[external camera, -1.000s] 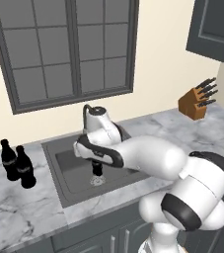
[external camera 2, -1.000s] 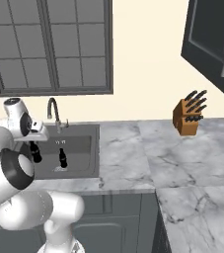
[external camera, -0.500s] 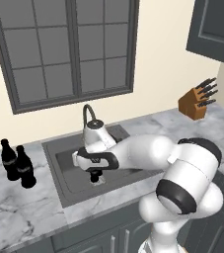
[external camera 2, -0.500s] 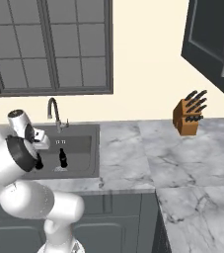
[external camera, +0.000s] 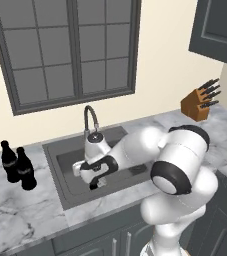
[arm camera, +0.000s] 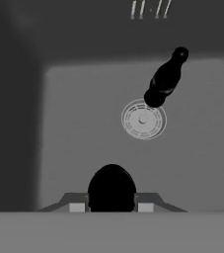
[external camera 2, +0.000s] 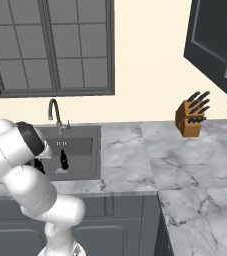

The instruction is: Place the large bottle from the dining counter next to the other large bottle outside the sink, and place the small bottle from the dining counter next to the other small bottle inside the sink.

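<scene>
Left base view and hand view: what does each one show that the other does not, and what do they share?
Left base view: two large bottles side by side on the counter left of the sink, the tap, the window and the knife block.
Hand view: the dark top of a small bottle between the jaws, which are shut on it, and a second small bottle by the drain.
Both: the sink's dark basin.
</scene>
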{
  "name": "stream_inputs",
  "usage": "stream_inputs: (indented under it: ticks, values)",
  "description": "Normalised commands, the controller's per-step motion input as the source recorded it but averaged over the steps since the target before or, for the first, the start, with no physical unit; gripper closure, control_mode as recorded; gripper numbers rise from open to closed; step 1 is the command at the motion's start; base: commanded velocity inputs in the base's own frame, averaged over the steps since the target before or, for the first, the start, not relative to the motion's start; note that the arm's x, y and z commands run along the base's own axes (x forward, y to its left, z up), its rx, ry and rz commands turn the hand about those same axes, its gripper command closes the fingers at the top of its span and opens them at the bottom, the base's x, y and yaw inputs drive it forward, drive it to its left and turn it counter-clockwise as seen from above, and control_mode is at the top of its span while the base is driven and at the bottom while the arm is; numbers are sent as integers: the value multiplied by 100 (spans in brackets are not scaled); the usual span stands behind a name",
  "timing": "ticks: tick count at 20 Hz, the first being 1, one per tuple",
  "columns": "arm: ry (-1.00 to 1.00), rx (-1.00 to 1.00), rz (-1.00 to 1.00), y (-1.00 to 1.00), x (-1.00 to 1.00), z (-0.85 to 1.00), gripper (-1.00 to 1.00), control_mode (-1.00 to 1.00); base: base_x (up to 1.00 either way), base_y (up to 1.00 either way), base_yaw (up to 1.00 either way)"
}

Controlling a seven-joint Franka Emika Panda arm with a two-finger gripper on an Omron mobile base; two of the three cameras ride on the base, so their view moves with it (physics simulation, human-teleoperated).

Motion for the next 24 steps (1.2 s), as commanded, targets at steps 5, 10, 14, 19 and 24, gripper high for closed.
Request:
stream_inputs:
  ticks: [5, 10, 14, 19, 24]
  values:
    - [-5, -1, 0, 10, 16, -34, 100, -100, 0, 0, 0]
    - [-4, 0, 0, 9, 16, -31, 100, -100, 0, 0, 0]
    - [-3, 0, 0, 8, 16, -27, 100, -100, 0, 0, 0]
    - [-2, 0, 0, 11, 14, -25, 100, -100, 0, 0, 0]
    - [-1, 0, 0, 15, 17, -25, 100, -100, 0, 0, 0]
